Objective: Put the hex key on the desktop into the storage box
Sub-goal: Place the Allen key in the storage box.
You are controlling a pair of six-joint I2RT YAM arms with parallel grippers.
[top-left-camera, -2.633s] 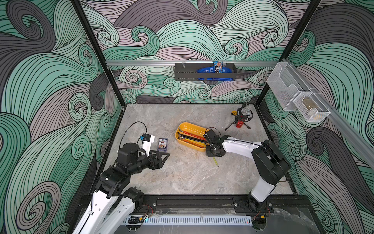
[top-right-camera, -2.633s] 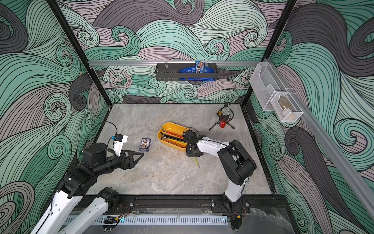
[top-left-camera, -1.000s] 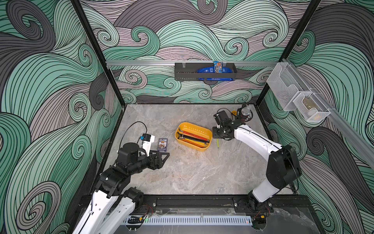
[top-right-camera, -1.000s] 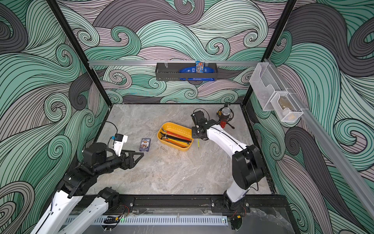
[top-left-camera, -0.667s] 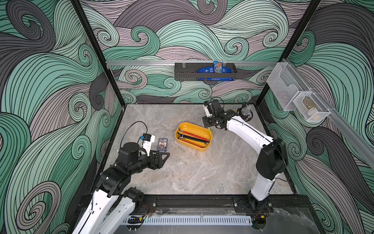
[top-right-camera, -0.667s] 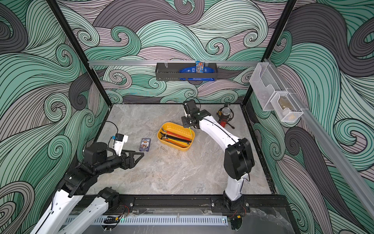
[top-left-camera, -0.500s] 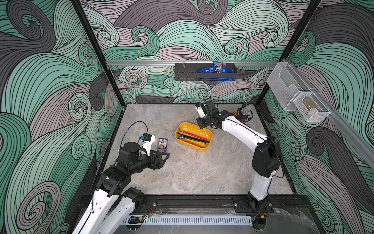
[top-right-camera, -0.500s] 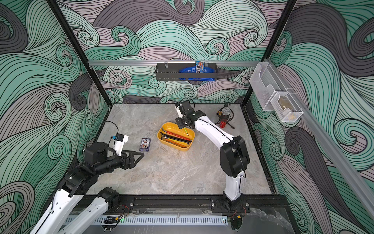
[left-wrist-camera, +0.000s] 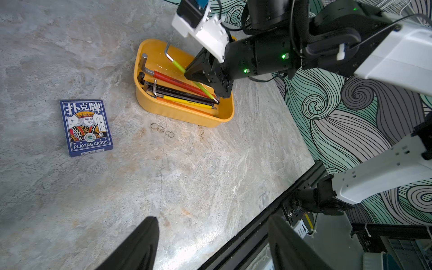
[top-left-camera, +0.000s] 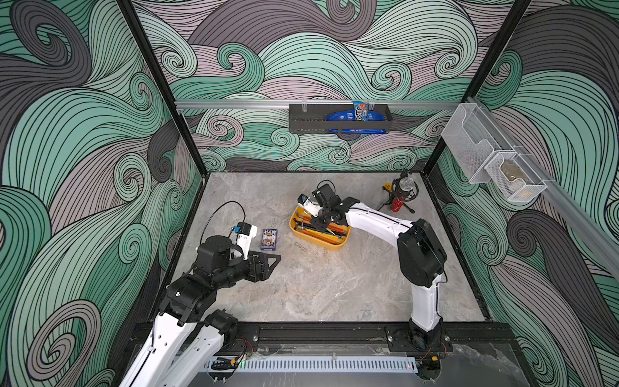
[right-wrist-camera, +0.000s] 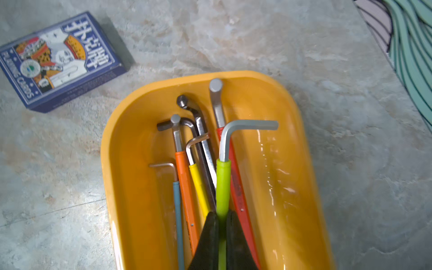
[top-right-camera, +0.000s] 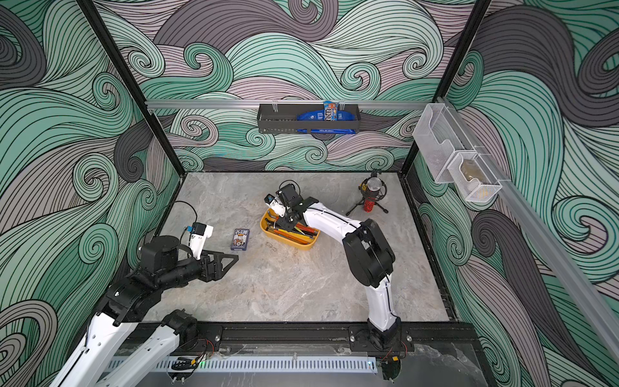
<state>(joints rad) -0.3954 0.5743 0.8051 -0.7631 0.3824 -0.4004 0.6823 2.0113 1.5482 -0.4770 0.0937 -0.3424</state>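
The right gripper [right-wrist-camera: 221, 215] pinches the lime-sleeved hex key [right-wrist-camera: 223, 182] over the yellow storage box [right-wrist-camera: 292, 175]; released carelessly, it could bounce off the other hex keys [right-wrist-camera: 185, 187] lying inside onto the desktop [right-wrist-camera: 327, 70]

The right gripper [right-wrist-camera: 221, 216] pinches the green-sleeved hex key [right-wrist-camera: 223, 182] above the storage box [right-wrist-camera: 105, 149], its bent end over the box's floor, possibly not touching. Several other hex keys [right-wrist-camera: 184, 187] lie inside the box. A playing-card pack [right-wrist-camera: 60, 60] rests outside the box on the desktop [right-wrist-camera: 327, 70].
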